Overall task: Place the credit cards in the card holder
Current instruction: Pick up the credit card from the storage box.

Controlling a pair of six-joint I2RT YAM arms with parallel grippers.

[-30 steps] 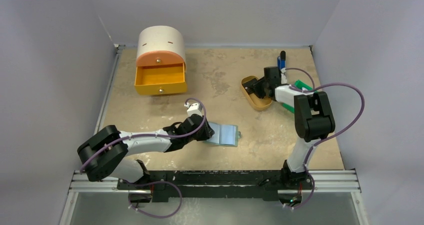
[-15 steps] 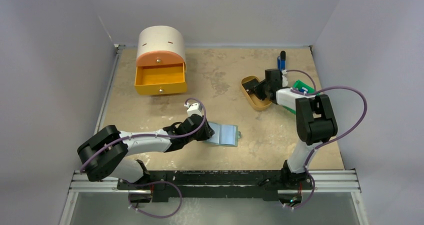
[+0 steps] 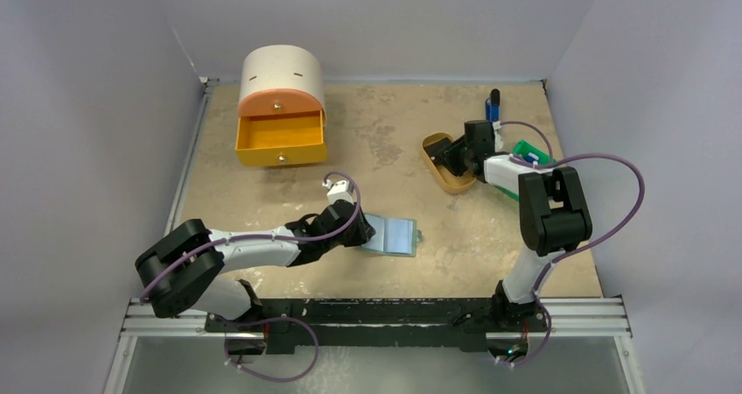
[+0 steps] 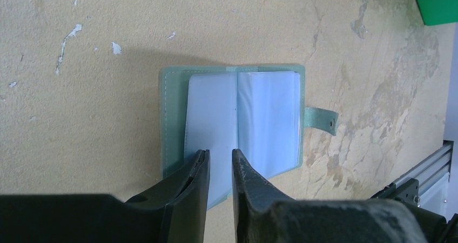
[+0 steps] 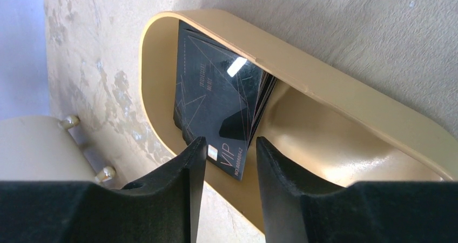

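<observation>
From above, the holder (image 3: 398,235) lies open on the table (image 3: 394,131) near the front middle. The left pincer (image 3: 366,233) is at its left edge, and open table lies on its far and right sides. The right pincer (image 3: 444,156) is over the tray (image 3: 455,186) at the right rear. A green bin (image 3: 529,153) sits just right of it under the arm, and a blue stick (image 3: 493,105) lies beyond, near the back wall. The drawer box (image 3: 280,83) stands at the left rear with its drawer (image 3: 282,140) pulled out, well apart from both arms. Walls close the table on the left, back and right. In the left wrist view the holder is spread flat, with two pale leaves inside the green cover, and its tab (image 4: 321,119) juts past the right edge. The fingers (image 4: 186,189) overlap the near edge of the left leaf, a narrow slit apart, and the leaf shows through the slit. I cannot tell whether they pinch it or only rest there. Bare table borders the other three edges. In the right wrist view the cards (image 5: 216,92) are stacked in one end of the tray, leaning on its long wall. The rest of the tray floor is free. The right pincer stands open astride the top card's near corner. I cannot tell whether the pads touch it.
</observation>
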